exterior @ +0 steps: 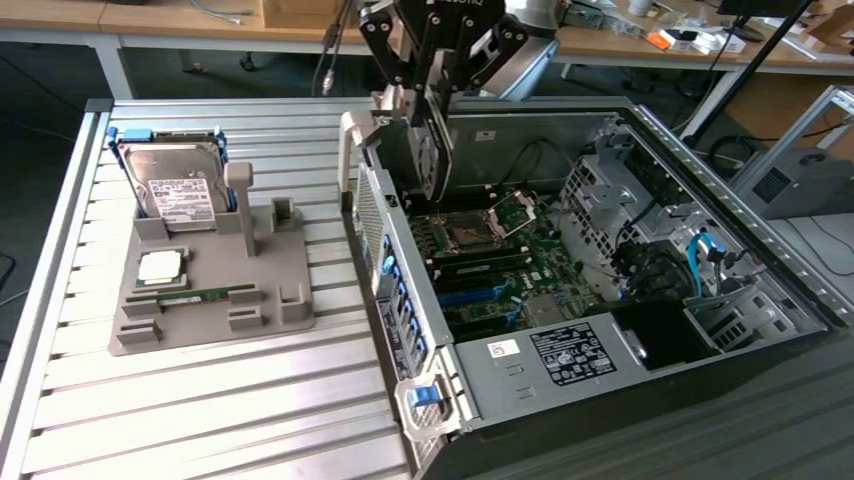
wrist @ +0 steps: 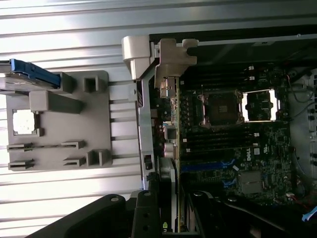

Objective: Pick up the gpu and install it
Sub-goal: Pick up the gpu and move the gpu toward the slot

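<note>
gpu (exterior: 433, 150): item location?
— Upright above the case (exterior: 747, 235), near its rear wall, pinched at its top edge in your claw (exterior: 434, 95), jaws partly closed on it.
— Handling?
— Probably light, thin and stiff, but a fragile board. Hold it by the bare edges and bracket; keep off the components and contacts.

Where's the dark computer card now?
The thin dark circuit card with a silver bracket hangs upright in the robot's black hand, over the green motherboard, by the open grey computer case's wall on the exterior view's left.
</note>
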`<state>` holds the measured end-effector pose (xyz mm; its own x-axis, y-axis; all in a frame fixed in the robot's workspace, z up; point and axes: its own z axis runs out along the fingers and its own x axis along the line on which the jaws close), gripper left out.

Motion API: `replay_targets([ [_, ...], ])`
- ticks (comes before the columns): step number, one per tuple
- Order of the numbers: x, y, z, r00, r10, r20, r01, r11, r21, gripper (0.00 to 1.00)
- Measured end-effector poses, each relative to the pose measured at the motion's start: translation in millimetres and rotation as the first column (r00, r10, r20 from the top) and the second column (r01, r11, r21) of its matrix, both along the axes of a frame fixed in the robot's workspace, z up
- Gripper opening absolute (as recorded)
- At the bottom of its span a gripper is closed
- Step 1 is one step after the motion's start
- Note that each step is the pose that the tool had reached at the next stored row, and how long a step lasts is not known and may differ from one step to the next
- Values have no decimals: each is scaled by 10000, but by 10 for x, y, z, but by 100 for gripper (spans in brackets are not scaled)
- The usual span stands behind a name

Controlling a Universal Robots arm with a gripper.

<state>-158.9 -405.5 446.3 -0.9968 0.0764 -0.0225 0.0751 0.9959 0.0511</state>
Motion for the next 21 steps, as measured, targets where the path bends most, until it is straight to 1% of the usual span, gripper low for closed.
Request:
replay_targets([
  [21,139,-4,-61,10000,0,0,0,10000,-59,27],
])
